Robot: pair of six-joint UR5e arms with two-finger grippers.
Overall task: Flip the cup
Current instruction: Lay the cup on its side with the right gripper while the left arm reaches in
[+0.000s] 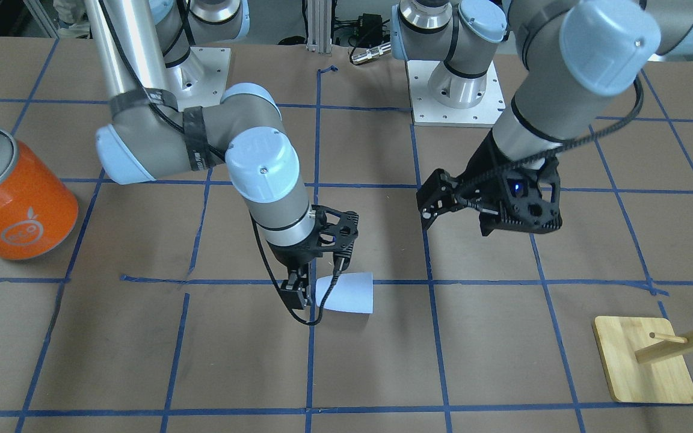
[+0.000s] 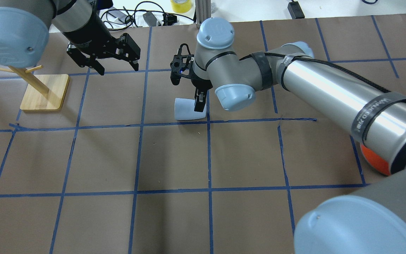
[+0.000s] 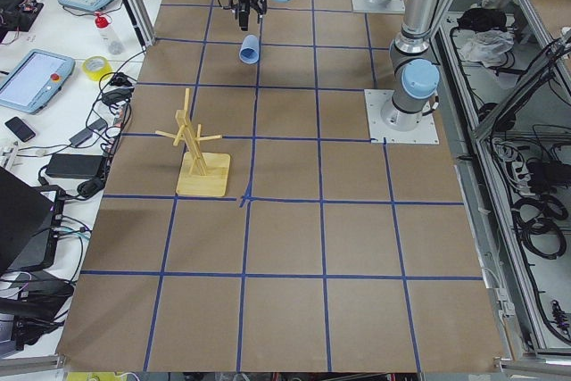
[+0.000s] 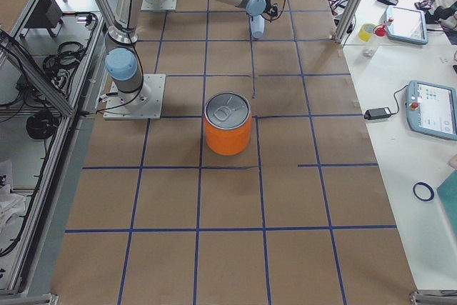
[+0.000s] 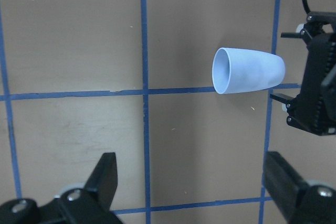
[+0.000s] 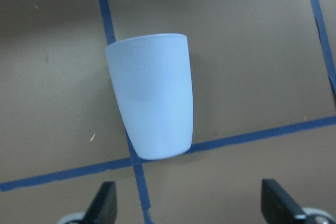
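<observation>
The flip is not yet begun: the cup (image 6: 152, 98) lies sideways on the tabletop (image 1: 202, 361), right gripper (image 6: 191, 208) wide open well above it, left gripper (image 2: 116, 67) open, empty.

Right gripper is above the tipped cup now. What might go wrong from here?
1. The cup lies on its side, so a touch from one finger may roll it away.
2. The open right gripper is still well above the cup; a pinch on its taper might slip off.

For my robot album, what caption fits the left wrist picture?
A pale blue cup lies sideways on the taped table, seen past the left arm's open fingers.
</observation>
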